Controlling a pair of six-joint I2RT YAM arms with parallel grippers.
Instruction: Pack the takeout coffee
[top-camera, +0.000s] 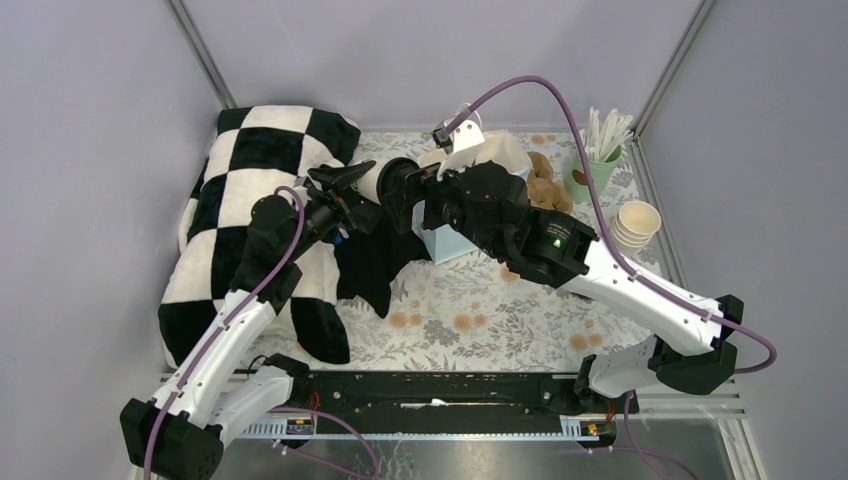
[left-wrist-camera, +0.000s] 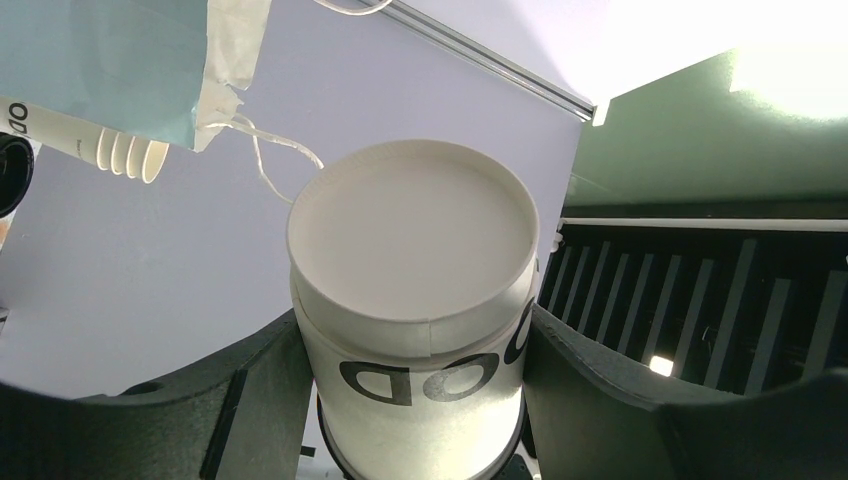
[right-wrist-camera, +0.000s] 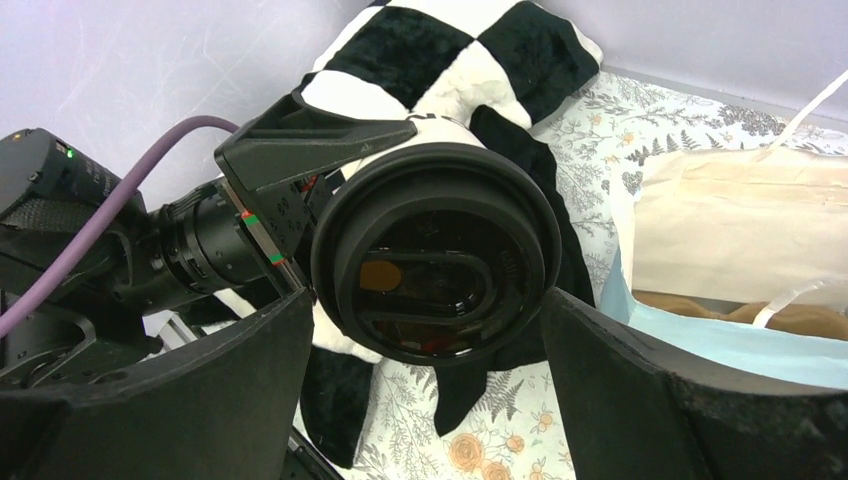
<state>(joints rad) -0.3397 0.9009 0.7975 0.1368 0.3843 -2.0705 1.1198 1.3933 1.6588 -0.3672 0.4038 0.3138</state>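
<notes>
Floral-print table (top-camera: 480, 310) with grey walls all round, and a big black-and-white checkered cushion (top-camera: 250, 170) slumped over the left side. A light blue paper bag (top-camera: 495, 152) with white string handles stands open around the middle.

The takeout coffee (top-camera: 370, 180) is up off the table and tipped on its side, hanging between my two arms just left of the bag. My left gripper (top-camera: 358, 185) has it. In the left wrist view the cup's white base (left-wrist-camera: 410, 250) points straight at the lens, and both fingers (left-wrist-camera: 270, 390) are pressed tight against its sides, over the dark lettering.

My right gripper (top-camera: 410, 190) comes at it from the other end. From that wrist camera the black lid (right-wrist-camera: 435, 255) fills the middle of the shot, facing me. My two fingers (right-wrist-camera: 250, 380) flank it, spread wide and right up against the rim. Honestly I can't tell if they're actually pinching it or just sitting beside it.

Over at the far right edge there's a stack of lidless cream cups (top-camera: 637, 222). A green cup (top-camera: 598, 165) full of white sticks sits behind that, well away from the action.
</notes>
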